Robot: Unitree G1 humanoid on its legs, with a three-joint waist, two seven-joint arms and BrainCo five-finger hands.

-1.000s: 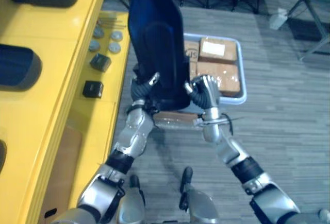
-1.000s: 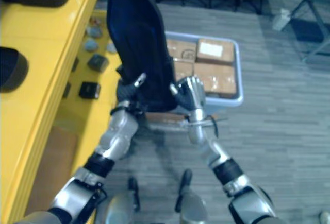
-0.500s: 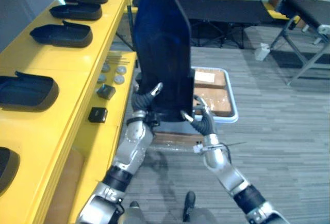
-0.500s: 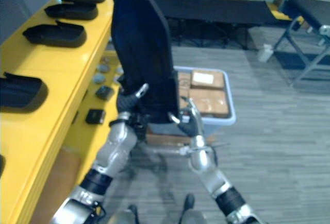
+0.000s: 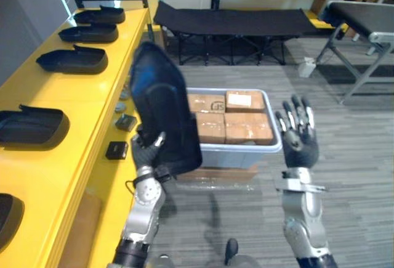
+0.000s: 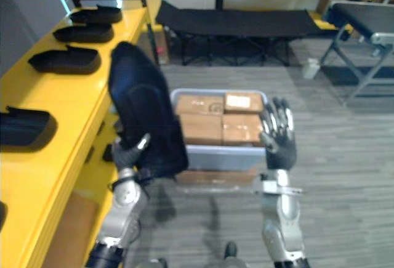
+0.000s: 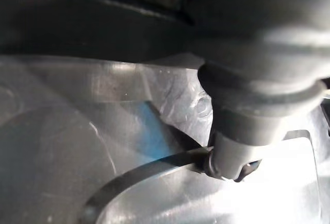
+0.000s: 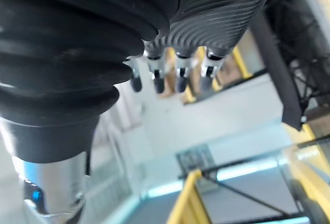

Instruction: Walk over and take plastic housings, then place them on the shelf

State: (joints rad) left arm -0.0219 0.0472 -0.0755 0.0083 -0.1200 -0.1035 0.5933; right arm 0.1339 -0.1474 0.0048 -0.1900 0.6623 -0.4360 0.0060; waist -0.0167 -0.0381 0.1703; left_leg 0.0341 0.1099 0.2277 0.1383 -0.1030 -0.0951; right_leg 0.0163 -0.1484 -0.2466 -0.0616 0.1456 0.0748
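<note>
Here, a long yellow shelf (image 5: pixel 74 101) ran along the left of the grey crate (image 5: pixel 237 151), which stood on the carpeted floor. Beyond the crate, a black cot (image 5: pixel 228 18) stretched across the room. The crate was packed with cardboard boxes (image 5: pixel 237 120), lying side by side and filling it to its rim.

The held housing (image 5: pixel 163 114), a tall dark plastic shell, stood nearly upright just left of the crate and overlapped the crate's left edge in the head views. The left robot hand (image 5: pixel 146 154) gripped its lower end, thumb curled against the face turned to the camera. Five other housings (image 5: pixel 72 60) lay in a row on the shelf top, well left of the crate, each apart from the next.

The right robot hand (image 5: pixel 300 145) was raised at the crate's right near corner, fingers straight and spread wide, holding nothing and well apart from the held housing.

Two small black blocks (image 5: pixel 116 150) sat on the shelf's lower ledge, left of the crate.
</note>
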